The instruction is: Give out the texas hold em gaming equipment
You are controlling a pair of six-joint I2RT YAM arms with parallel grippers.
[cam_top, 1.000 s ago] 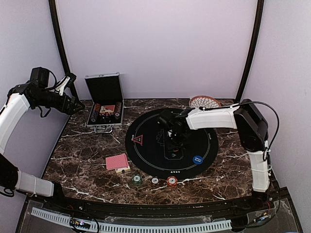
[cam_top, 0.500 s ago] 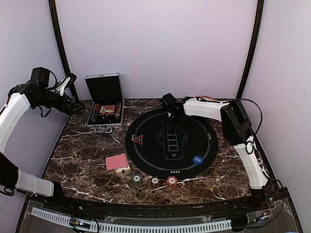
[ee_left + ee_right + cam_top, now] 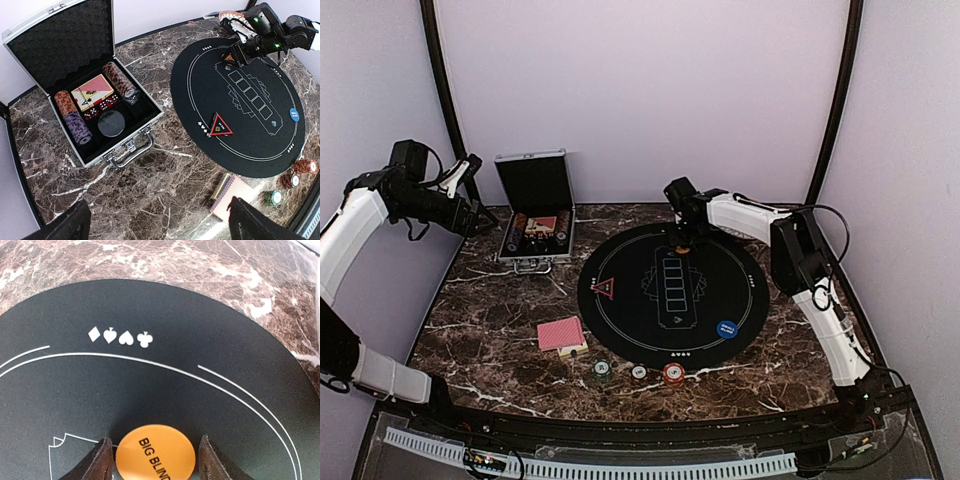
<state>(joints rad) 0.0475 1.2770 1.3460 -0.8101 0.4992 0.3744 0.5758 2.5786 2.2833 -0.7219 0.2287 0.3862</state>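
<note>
My right gripper [image 3: 682, 236] is low over the far edge of the round black mat [image 3: 640, 325]. In the right wrist view it [image 3: 155, 462] is open, with an orange "BIG BLIND" chip [image 3: 155, 452] flat on the mat between the fingers and a thin gap on each side. A red-edged black triangle marker [image 3: 604, 289] and a blue chip [image 3: 726, 328] lie on the mat. A red-backed card deck [image 3: 561, 334] and green [image 3: 602, 371], white [image 3: 639, 372] and red [image 3: 673, 374] chips lie near the front. My left gripper [image 3: 475, 214] is open and empty, high at the left [image 3: 160, 225].
The open silver case [image 3: 534, 262] at the back left holds chip stacks, a card box, dice and a round black disc. A woven patterned dish [image 3: 745, 209] sits at the back behind the right arm. The table's front edge is close to the chips.
My right gripper has moved from the middle of the mat to its far edge. The left arm has shifted only slightly. Cards and chips at the front have not moved.
</note>
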